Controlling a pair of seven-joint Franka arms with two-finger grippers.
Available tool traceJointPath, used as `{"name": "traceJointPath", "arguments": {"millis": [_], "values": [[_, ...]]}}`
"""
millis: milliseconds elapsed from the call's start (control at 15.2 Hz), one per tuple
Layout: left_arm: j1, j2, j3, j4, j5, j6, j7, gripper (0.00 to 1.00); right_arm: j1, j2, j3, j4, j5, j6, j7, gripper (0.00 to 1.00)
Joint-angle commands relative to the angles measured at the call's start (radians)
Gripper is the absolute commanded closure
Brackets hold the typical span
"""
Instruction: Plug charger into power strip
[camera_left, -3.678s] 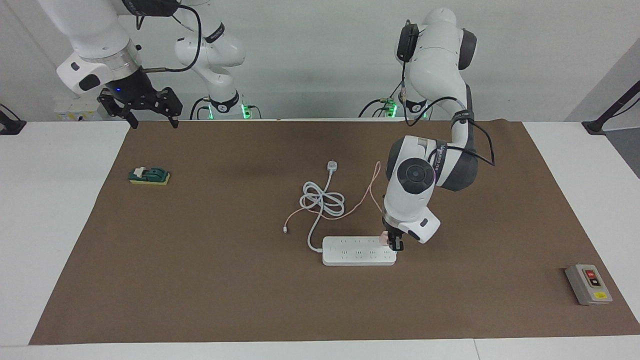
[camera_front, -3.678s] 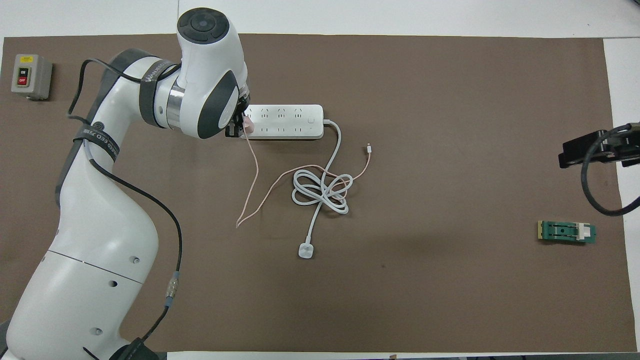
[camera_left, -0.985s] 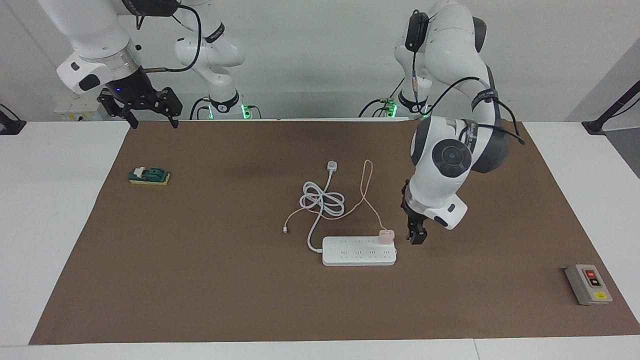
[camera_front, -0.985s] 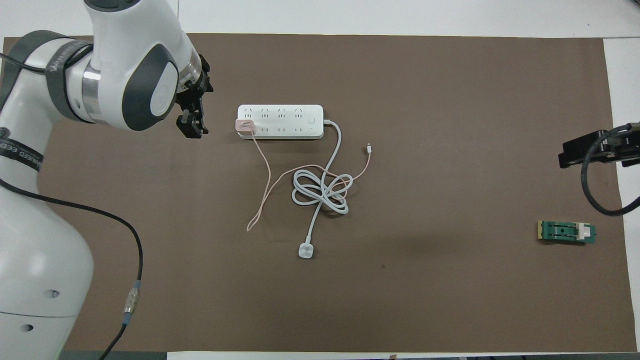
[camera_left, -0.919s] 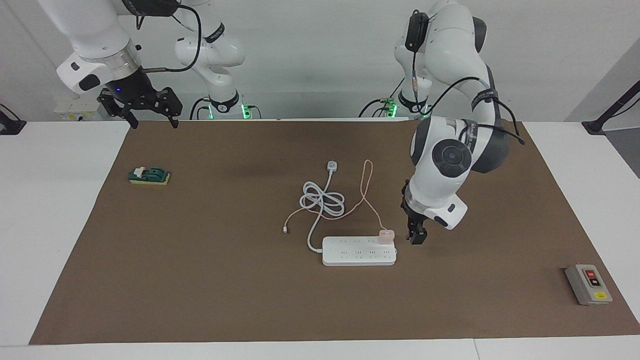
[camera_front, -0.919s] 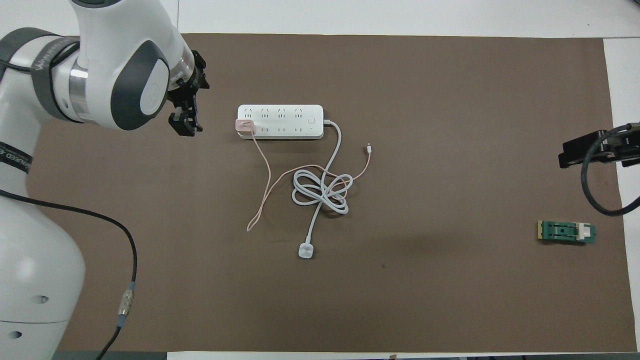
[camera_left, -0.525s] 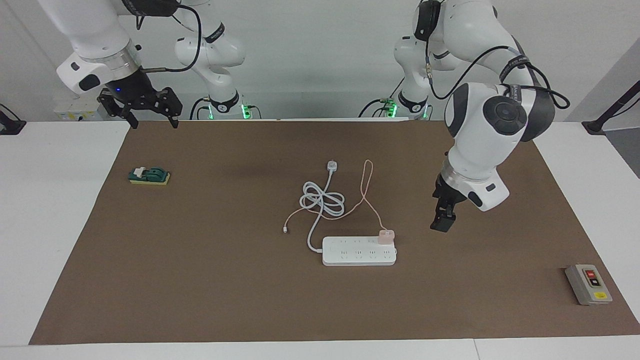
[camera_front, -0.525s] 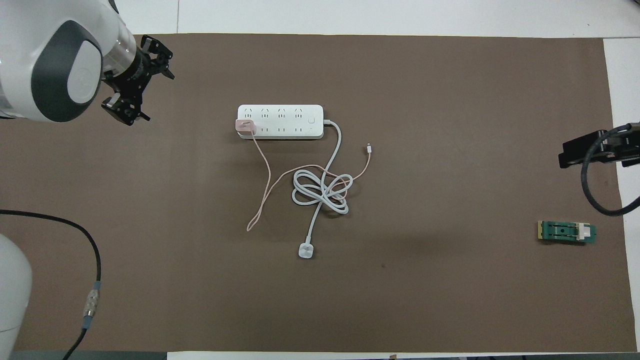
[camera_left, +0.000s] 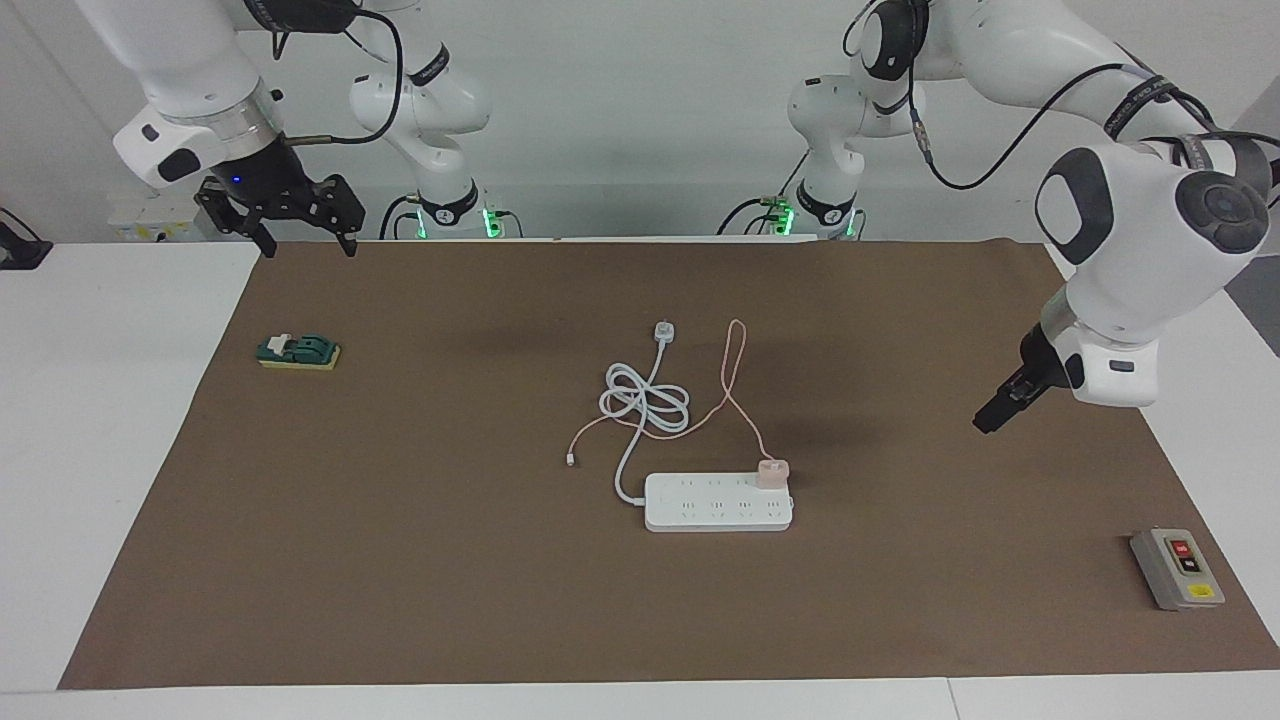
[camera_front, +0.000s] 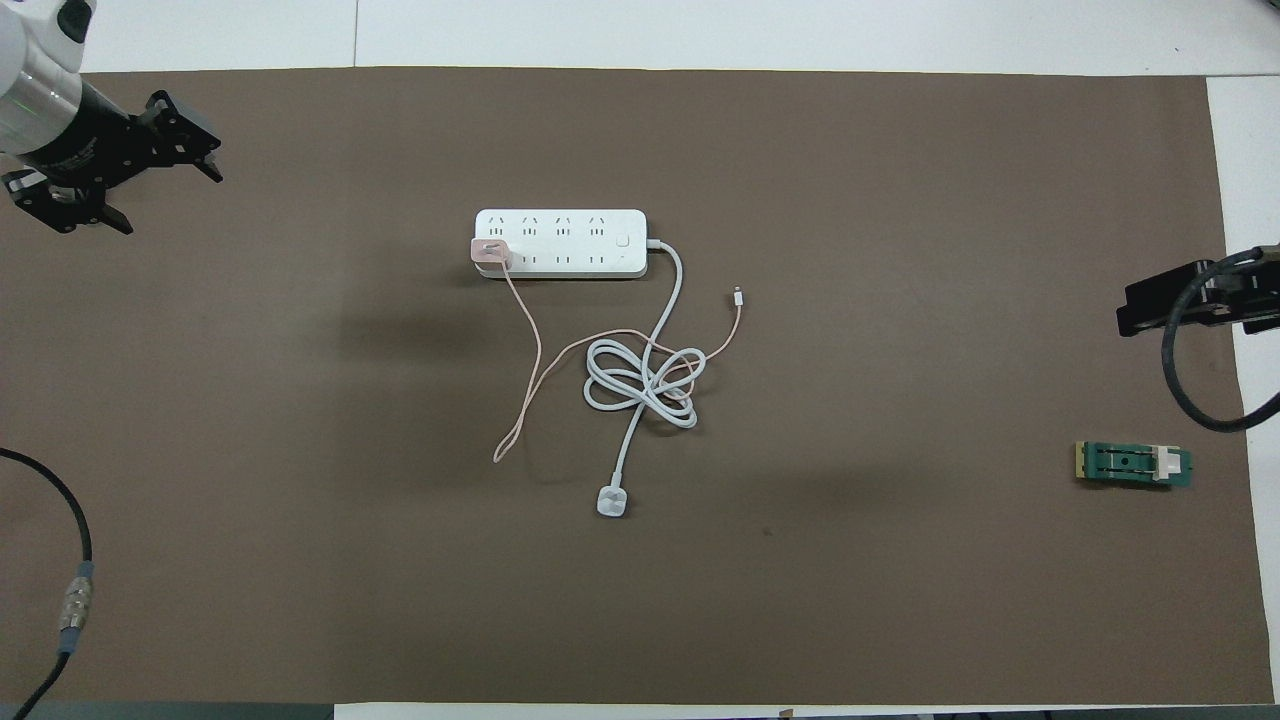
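The pale-pink charger (camera_left: 772, 472) stands plugged into the end socket of the white power strip (camera_left: 715, 503), at the end toward the left arm. It shows on the strip (camera_front: 560, 243) in the overhead view too (camera_front: 490, 252). Its thin pink cable (camera_front: 530, 350) loops toward the robots. My left gripper (camera_left: 986, 421) is open and empty, raised over the mat well away from the strip, toward the left arm's end of the table; it also shows in the overhead view (camera_front: 170, 203). My right gripper (camera_left: 305, 248) waits open, raised over the mat's edge at the right arm's end.
The strip's thick white cord (camera_left: 645, 400) lies coiled nearer the robots and ends in a small white plug (camera_left: 664, 331). A grey button box (camera_left: 1177, 568) sits at the left arm's end. A green block (camera_left: 298, 352) sits at the right arm's end.
My left gripper has let go of the charger and swung up and away from the strip toward the left arm's end. The charger stays in its socket. The right arm has not moved.
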Motion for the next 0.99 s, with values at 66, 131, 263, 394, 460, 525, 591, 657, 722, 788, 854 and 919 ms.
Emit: {"name": "traceJointPath", "arguments": {"millis": [66, 131, 263, 394, 460, 525, 591, 657, 722, 788, 854, 919], "values": [[0.016, -0.027, -0.013, -0.003, 0.009, -0.017, 0.256, 0.00, -0.018, -0.017, 0.015, -0.018, -0.020, -0.006, -0.021, 0.00], [0.022, -0.026, -0.011, -0.005, 0.003, -0.017, 0.310, 0.00, -0.018, -0.017, 0.015, -0.018, -0.020, -0.006, -0.021, 0.00], [0.054, -0.027, -0.011, -0.005, -0.017, -0.022, 0.417, 0.00, -0.018, -0.017, 0.015, -0.018, -0.020, -0.006, -0.019, 0.00], [0.072, -0.061, -0.011, -0.014, -0.017, -0.063, 0.485, 0.00, -0.018, -0.017, 0.015, -0.018, -0.018, -0.006, -0.019, 0.00], [0.078, -0.085, -0.010, -0.038, -0.013, -0.068, 0.490, 0.00, -0.018, -0.017, 0.015, -0.018, -0.018, -0.006, -0.021, 0.00], [0.094, -0.107, -0.007, -0.052, -0.009, -0.075, 0.490, 0.00, -0.018, -0.017, 0.015, -0.018, -0.018, -0.006, -0.019, 0.00], [0.098, -0.134, -0.006, -0.078, -0.009, -0.077, 0.490, 0.00, -0.018, -0.017, 0.015, -0.018, -0.018, -0.006, -0.019, 0.00], [0.100, -0.164, -0.006, -0.113, -0.009, -0.071, 0.485, 0.00, -0.018, -0.017, 0.015, -0.018, -0.018, -0.006, -0.019, 0.00], [0.098, -0.190, -0.003, -0.138, -0.005, -0.078, 0.481, 0.00, -0.020, -0.017, 0.015, -0.018, -0.018, -0.006, -0.019, 0.00], [0.098, -0.231, -0.003, -0.185, -0.003, -0.080, 0.481, 0.00, -0.018, -0.017, 0.015, -0.018, -0.018, -0.006, -0.019, 0.00], [0.098, -0.283, -0.003, -0.250, -0.003, -0.068, 0.481, 0.00, -0.018, -0.017, 0.015, -0.018, -0.018, -0.006, -0.019, 0.00], [0.100, -0.332, -0.003, -0.312, -0.002, -0.056, 0.481, 0.00, -0.020, -0.017, 0.015, -0.018, -0.018, -0.006, -0.019, 0.00]]}}
